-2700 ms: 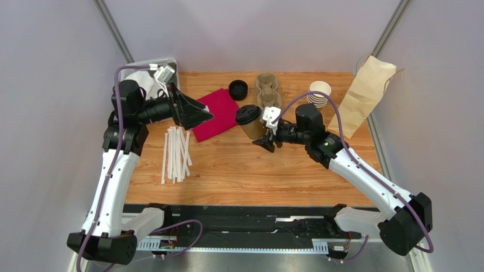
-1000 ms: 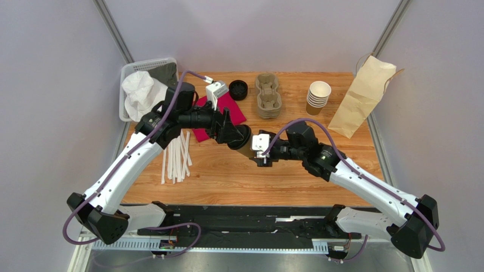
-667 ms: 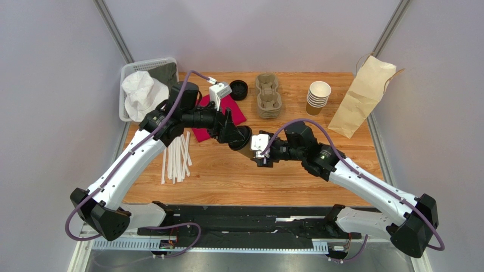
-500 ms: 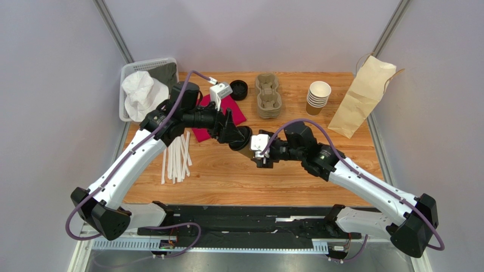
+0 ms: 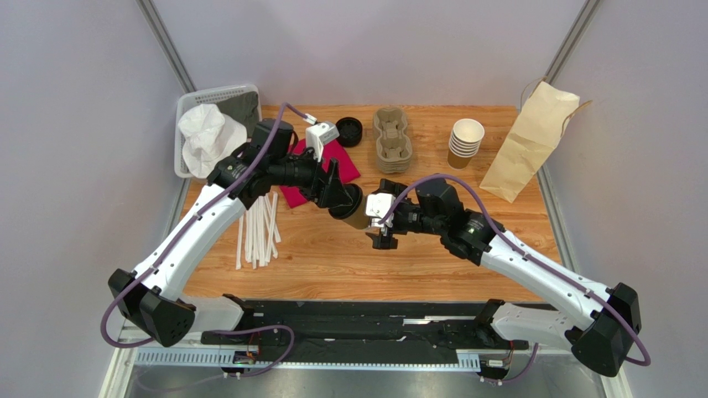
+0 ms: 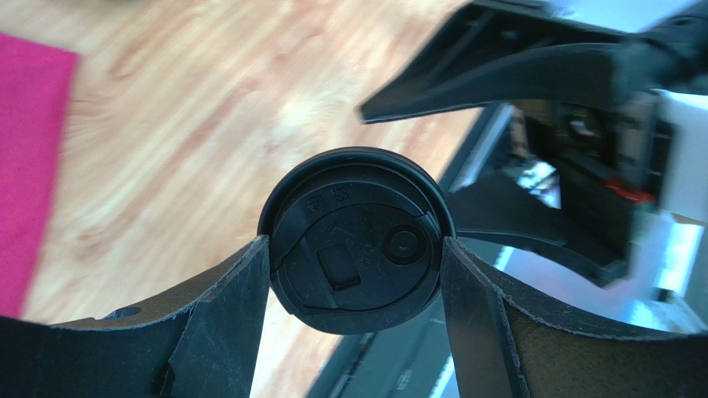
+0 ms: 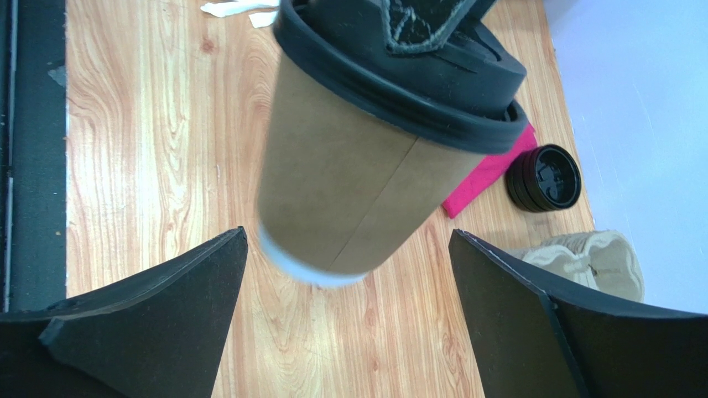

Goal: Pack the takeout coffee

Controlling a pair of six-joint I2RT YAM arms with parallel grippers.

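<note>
Your left gripper [image 6: 356, 249] is clamped on the black lid of the takeout coffee [image 7: 349, 191], with one finger against each side of the rim. Your right gripper [image 7: 347, 240] stands wide. Its fingers flank the brown cup wall with a gap on both sides and touch nothing.

Change: a few seconds back the right gripper alone carried the cup, upright, with the left arm over by the basket [image 5: 208, 93]. Half a second ago both were on it; now the right has let go.

The cup is tilted over mid-table, base toward the right gripper.

The red cloth [image 5: 339, 162] lies just behind, with the loose black lid [image 5: 349, 131] and carrier tray [image 5: 392, 141] beyond it. The straws [image 5: 259, 228] lie to the left. The table [image 5: 332, 265] shows bare wood toward the near edge. The paper bag [image 5: 528, 141] stands well apart, far right.
</note>
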